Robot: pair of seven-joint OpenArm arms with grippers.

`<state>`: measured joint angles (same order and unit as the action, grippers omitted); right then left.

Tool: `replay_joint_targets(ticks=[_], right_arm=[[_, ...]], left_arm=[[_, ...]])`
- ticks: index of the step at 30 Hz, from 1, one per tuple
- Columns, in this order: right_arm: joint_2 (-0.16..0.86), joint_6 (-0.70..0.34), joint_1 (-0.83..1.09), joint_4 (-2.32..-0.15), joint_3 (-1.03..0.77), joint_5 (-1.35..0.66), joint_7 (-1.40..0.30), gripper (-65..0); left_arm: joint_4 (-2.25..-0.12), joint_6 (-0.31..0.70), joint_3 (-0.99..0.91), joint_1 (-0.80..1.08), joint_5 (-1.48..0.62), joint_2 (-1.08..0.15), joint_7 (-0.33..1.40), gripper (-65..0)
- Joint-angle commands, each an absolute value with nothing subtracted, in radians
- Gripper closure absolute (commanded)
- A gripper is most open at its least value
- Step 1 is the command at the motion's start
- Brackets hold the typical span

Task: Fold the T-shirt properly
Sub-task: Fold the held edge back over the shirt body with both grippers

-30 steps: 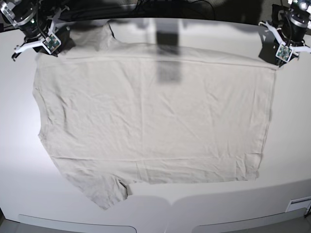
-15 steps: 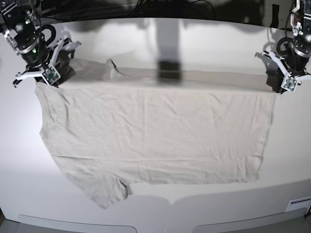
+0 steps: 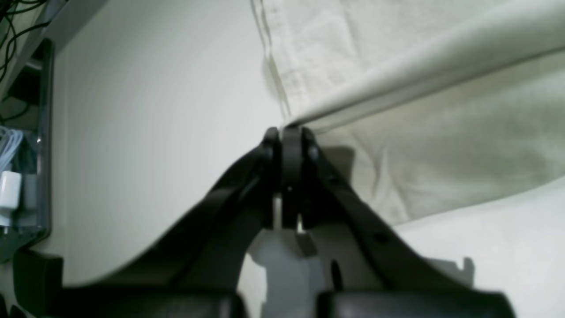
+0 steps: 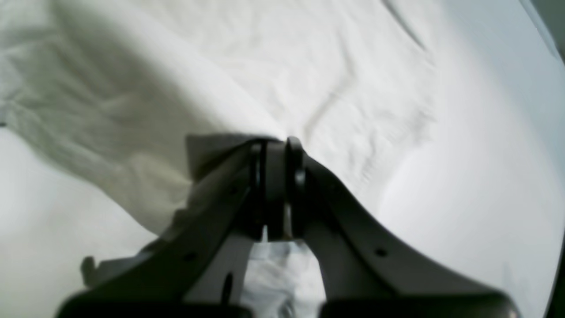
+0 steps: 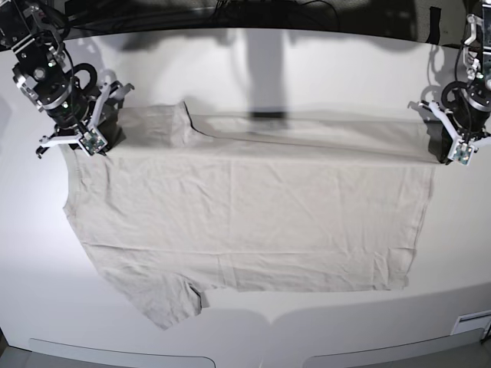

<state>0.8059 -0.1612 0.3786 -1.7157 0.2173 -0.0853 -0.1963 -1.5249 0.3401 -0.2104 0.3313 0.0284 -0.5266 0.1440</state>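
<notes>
Relative to the shirt [image 5: 253, 207], both claws [image 5: 100, 149] [image 5: 448, 162] pinch its raised edge; they should lower it together, evenly taut.

A pale, smooth table [image 5: 368, 318] is filling most of the base view, running from the upper edge down to the bottom and showing bare along the left, right and lower margins. The beige T-shirt [image 5: 253, 203] is lying on it, spreading across the middle; one corner is pointing down at the lower left, and the shirt's far part is rising off the surface below the top of the frame.
</notes>
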Motion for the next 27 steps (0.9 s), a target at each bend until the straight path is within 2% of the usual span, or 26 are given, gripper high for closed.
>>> replay_joint_targets(ticks=[1, 5, 16, 20, 27], right_arm=[[0.817, -0.144, 0.345, -1.718, 0.228, -0.082, -0.191, 0.0], [0.79, -0.143, 0.26, -1.672, 0.263, -0.083, -0.219, 0.0], [0.778, -0.144, 0.189, -1.599, 0.262, -0.091, -0.218, 0.0], [0.778, -0.192, 0.166, -1.598, 0.262, -0.092, -0.218, 0.0], [0.775, -0.195, 0.127, -1.552, 0.263, -0.143, -0.215, 0.0]], left_arm=[[-1.538, 0.323, -0.221, 0.327, 0.025, -0.546, 0.13, 0.0], [-1.538, 0.324, -0.221, 0.327, 0.025, -0.546, 0.13, 0.0], [-1.537, 0.327, -0.221, 0.288, 0.025, -0.545, 0.105, 0.0], [-1.531, 0.33, -0.22, 0.277, 0.025, -0.543, 0.118, 0.0], [-1.472, 0.33, -0.22, 0.277, 0.025, -0.543, 0.091, 0.0]])
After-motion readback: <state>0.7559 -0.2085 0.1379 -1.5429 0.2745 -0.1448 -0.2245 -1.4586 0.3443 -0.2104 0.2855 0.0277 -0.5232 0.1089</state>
